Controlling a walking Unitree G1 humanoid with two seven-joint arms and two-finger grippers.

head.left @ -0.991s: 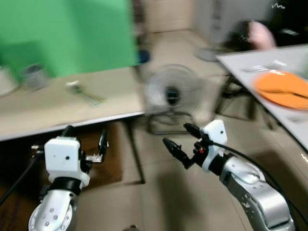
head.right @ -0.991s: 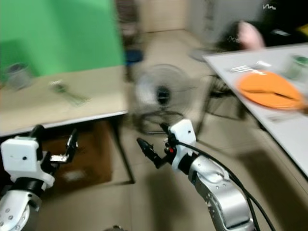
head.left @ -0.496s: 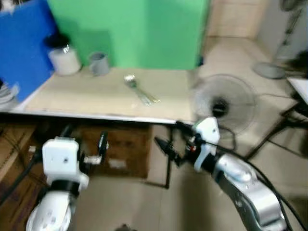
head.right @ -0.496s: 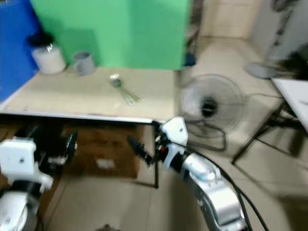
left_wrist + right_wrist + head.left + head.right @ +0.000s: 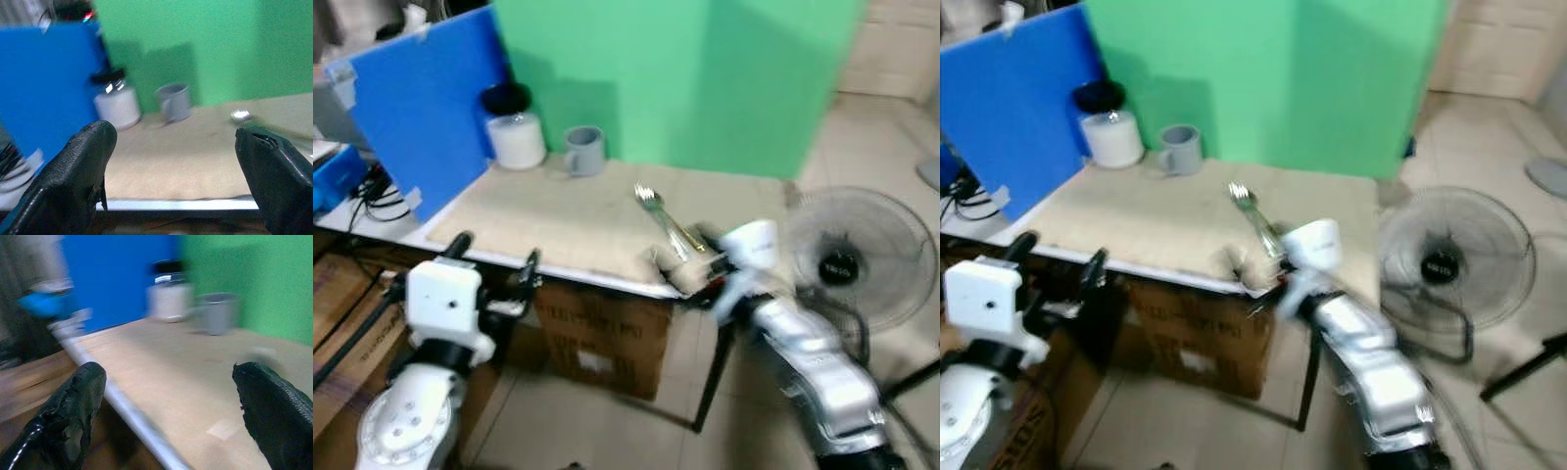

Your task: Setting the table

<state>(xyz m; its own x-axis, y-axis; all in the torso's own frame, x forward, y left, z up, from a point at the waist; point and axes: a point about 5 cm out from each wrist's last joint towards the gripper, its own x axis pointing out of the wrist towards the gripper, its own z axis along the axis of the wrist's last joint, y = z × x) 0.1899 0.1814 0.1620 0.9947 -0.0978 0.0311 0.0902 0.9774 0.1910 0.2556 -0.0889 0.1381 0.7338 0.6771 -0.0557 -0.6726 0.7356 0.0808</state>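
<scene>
Both hands open: fork (image 5: 658, 213) mid-frame on table (image 5: 558, 220) looks light, stiff, slippery, so pinch mid-handle with right hand (image 5: 166, 416), left hand (image 5: 173, 181) idle.

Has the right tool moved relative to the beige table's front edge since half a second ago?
Yes. The right tool, blurred, now sits at the beige table front edge near the forks; before, it hung below the edge, out over the floor.

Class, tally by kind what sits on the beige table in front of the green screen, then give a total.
Grey mug: 1
White jar with black lid: 1
Metal cutlery, blurred, looks like a bunch: 1
Total: 3
</scene>
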